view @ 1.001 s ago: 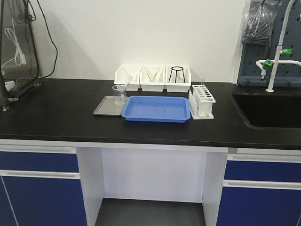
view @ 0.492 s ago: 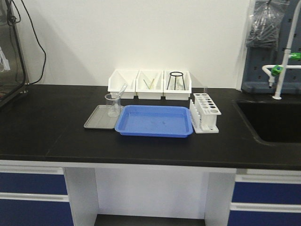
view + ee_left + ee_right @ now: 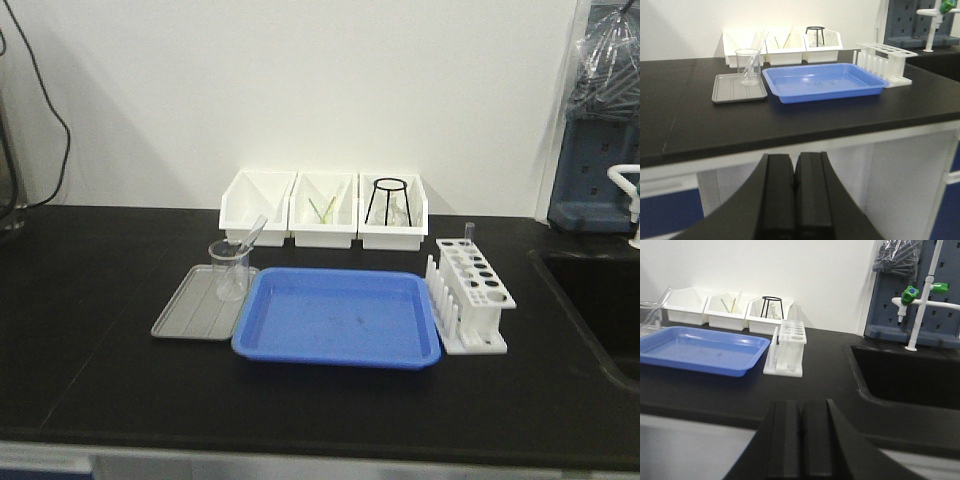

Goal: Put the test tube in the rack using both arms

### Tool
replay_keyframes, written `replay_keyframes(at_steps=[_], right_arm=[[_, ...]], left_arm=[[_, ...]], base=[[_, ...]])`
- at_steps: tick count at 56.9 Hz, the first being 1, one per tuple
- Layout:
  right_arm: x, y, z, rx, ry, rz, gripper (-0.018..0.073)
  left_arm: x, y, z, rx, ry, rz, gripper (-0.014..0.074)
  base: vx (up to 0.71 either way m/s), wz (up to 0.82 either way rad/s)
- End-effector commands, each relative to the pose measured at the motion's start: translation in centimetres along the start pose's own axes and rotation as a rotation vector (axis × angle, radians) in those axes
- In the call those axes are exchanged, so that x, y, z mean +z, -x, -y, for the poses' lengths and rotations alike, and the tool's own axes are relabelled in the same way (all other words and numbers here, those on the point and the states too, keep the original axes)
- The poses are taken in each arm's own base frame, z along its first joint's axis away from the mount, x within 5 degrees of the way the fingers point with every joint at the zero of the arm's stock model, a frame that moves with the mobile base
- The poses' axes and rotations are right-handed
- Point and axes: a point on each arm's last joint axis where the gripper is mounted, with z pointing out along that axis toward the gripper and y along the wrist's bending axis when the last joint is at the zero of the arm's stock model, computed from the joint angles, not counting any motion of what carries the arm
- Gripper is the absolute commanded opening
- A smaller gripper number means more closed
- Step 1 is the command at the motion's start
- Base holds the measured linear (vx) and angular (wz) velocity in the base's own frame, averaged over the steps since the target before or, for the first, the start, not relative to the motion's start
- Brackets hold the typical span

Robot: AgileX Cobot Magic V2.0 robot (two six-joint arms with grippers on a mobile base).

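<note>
Test tube (image 3: 250, 238) leans inside the beaker (image 3: 230, 275) on the grey tray (image 3: 185, 315), ahead and slightly left of the left end effector (image 3: 794, 159), whose jaws are pressed together on nothing. Right end effector (image 3: 800, 404), likewise closed and empty, has the rack (image 3: 787, 347) almost straight ahead on the bench (image 3: 100, 380).

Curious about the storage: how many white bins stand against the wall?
3, in a row at the back: left bin behind the beaker, middle bin holding thin sticks, right bin holding a black wire stand. None looks hidden.
</note>
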Motion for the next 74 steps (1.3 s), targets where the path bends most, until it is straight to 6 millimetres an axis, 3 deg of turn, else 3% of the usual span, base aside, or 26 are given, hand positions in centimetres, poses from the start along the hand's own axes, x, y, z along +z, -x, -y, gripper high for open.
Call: replay_keyframes(at_steps=[1, 44, 74], right_arm=[[-0.01, 0.16, 0.09, -0.01, -0.019, 0.069, -0.0008], [-0.01, 0.16, 0.09, -0.01, -0.019, 0.069, -0.0008], [-0.01, 0.16, 0.09, -0.01, -0.019, 0.069, -0.0008]], left_arm=[[-0.3, 1.52, 0.04, -0.015, -0.003, 0.115, -0.0007], [-0.3, 1.52, 0.04, -0.015, -0.003, 0.115, -0.0007], [-0.3, 1.52, 0.04, -0.015, -0.003, 0.115, -0.0007]], base=[[0.48, -0.04], [0.41, -0.06], [0.14, 0.0]])
